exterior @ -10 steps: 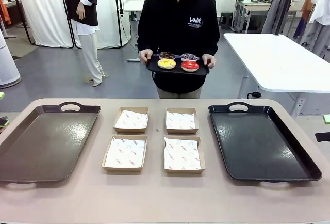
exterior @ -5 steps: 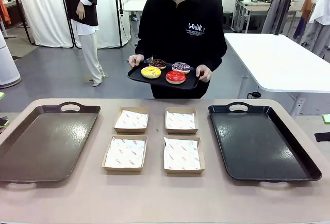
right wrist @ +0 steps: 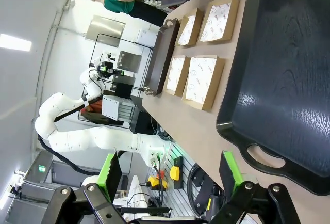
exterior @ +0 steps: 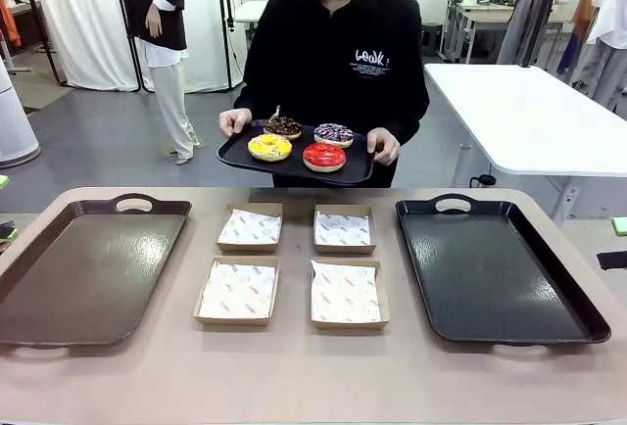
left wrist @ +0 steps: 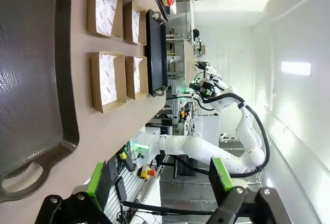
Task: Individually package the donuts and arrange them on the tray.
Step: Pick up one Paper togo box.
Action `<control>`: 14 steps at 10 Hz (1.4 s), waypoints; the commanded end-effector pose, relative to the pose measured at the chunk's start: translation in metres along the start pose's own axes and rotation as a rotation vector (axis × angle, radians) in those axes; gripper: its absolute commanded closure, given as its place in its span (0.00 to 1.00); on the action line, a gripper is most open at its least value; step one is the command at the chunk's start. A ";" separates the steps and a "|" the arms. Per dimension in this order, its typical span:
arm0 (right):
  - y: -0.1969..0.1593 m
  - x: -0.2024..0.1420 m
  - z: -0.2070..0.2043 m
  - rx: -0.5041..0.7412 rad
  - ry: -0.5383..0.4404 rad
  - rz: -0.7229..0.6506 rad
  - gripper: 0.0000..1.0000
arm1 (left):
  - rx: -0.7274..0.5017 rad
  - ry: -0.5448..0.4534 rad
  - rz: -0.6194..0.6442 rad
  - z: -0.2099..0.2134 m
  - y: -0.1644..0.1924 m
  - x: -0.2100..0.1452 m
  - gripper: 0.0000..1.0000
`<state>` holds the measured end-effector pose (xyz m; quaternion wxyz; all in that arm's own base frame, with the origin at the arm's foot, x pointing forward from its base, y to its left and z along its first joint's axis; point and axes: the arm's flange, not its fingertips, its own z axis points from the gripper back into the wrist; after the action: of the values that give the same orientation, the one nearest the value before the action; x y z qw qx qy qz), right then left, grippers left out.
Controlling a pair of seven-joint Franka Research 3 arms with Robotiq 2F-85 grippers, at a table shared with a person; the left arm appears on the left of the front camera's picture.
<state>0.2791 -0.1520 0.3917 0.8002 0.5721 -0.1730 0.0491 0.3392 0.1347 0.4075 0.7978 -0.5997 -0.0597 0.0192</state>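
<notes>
Donuts (exterior: 324, 157): four, unpackaged, on a small tray (exterior: 235, 158) held by the person at the table's far side. Boxes (exterior: 237, 290): four, paper-lined, unfilled. Large trays (exterior: 88, 268): two (both bare). Left gripper (left wrist: 159, 176), right gripper (right wrist: 171, 175): jaws apart, holding nothing. All packaging remains.

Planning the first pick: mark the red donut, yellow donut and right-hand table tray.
red donut (exterior: 313, 158), front view, glaze beside hole.
yellow donut (exterior: 260, 148), front view, glaze beside hole.
right-hand table tray (exterior: 500, 268), front view, bare floor.
</notes>
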 end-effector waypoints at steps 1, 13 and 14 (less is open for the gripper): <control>-0.001 0.000 -0.001 0.021 -0.014 0.013 0.00 | -0.009 -0.007 -0.006 0.000 -0.001 -0.001 0.00; -0.001 0.000 -0.001 0.021 -0.014 0.013 0.00 | 0.064 0.002 0.029 -0.007 -0.011 0.006 0.00; -0.001 0.000 -0.001 0.021 -0.014 0.013 0.00 | 0.128 0.018 0.030 -0.018 -0.025 0.010 0.00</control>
<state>0.2790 -0.1516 0.3919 0.8006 0.5718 -0.1721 0.0495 0.3468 0.1252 0.4127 0.8118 -0.5810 -0.0537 0.0226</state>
